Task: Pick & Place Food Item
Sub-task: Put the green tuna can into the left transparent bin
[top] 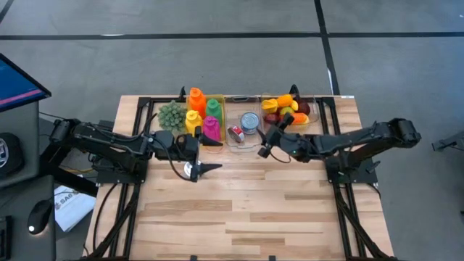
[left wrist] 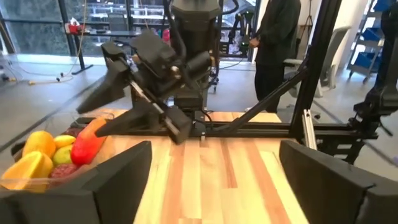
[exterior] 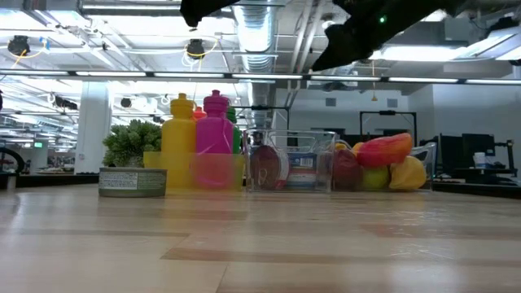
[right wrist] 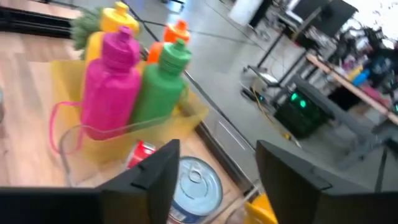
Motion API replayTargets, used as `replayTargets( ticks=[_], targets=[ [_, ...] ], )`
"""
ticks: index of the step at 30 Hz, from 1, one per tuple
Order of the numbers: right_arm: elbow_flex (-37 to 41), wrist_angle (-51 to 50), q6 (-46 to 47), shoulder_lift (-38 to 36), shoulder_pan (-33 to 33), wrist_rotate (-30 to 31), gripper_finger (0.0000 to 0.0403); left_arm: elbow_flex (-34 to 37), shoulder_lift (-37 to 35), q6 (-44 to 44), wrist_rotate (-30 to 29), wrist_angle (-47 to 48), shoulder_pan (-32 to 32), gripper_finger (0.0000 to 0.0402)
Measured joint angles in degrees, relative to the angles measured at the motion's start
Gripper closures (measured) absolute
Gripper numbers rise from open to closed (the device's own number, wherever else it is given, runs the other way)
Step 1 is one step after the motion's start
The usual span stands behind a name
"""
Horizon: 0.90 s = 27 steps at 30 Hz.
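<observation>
While moving beside and well above the silver can in the far-edge tray, right hand empty, part-open; next: draw back from the tray.

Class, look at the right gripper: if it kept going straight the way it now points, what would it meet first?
Most likely the silver can in the clear middle bin; the right gripper points at it. Depth is uncertain.

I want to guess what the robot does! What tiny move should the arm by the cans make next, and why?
Probably draw the right gripper back from the blue-lidded can. Its open fingers frame the can in the clear middle bin but hold nothing. The left gripper waits open over bare table.
</observation>
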State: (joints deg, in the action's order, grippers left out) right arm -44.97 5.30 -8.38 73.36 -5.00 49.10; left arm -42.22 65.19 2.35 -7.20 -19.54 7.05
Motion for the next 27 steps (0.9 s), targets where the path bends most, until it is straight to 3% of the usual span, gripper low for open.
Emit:
replayTargets(
  ticks=[5,11,19,27],
  targets=[
    [0.0,0.63,-4.1,0.0,-2.37,-1.89,0.0298,0.0,0.0,-3.51,-0.02,-0.14,0.0,0.0119],
    [0.03,2.89,-4.22,0.0,-4.09,-11.58,0.0391,0.0,0.0,-3.98,-1.21,-0.12,0.0,0.0204],
    [0.03,11.02,-4.15,0.0,-5.18,-22.45,0.038,0.0,0.0,-4.04,-1.22,-0.12,0.0,0.0299],
    [0.03,13.77,-1.95,0.0,-5.25,-28.61,0.0396,0.0,0.0,-4.04,-1.18,-0.14,0.0,0.0355]
  ],
)
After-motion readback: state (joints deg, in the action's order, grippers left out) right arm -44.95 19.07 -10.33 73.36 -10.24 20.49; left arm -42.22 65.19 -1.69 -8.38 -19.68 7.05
